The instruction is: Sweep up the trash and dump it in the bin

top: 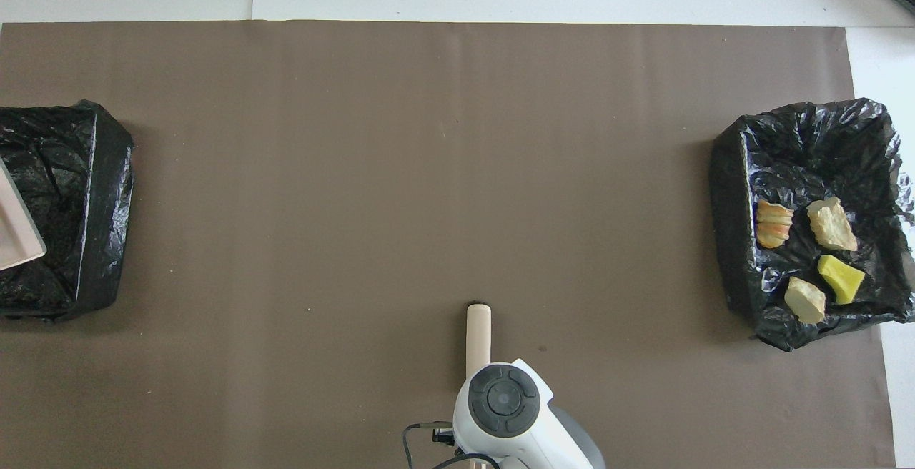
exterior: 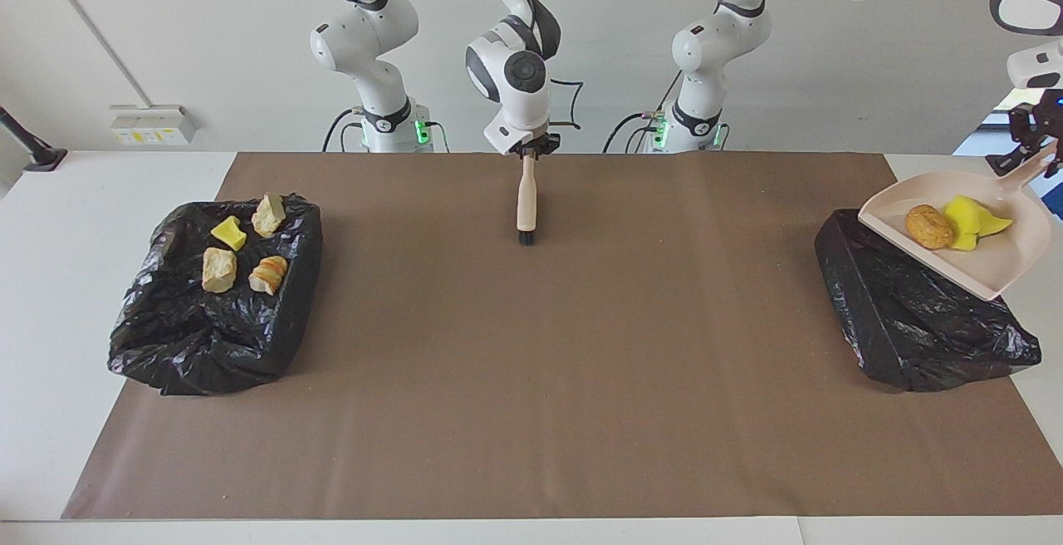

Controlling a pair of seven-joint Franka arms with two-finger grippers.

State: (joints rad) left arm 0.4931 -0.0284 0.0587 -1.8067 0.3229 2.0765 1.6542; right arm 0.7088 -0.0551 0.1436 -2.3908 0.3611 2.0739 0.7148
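My left gripper (exterior: 1032,146) is shut on the handle of the pink dustpan (exterior: 996,258), held tilted in the air over the black-lined bin (exterior: 905,312) at the left arm's end of the table. In the pan lie a brown cork-like piece (exterior: 928,227) and yellow sponge pieces (exterior: 972,221) of trash. In the overhead view only a corner of the dustpan (top: 16,237) shows over that bin (top: 78,204). My right gripper (exterior: 529,149) is opening around the beige hand brush (exterior: 526,196), which hangs bristles down near the robots' edge of the mat.
A second black-lined bin (exterior: 208,337) stands at the right arm's end, holding a yellow sponge piece (exterior: 228,233) and beige lumps (exterior: 218,269). A brown mat (exterior: 531,379) covers the table between the two bins.
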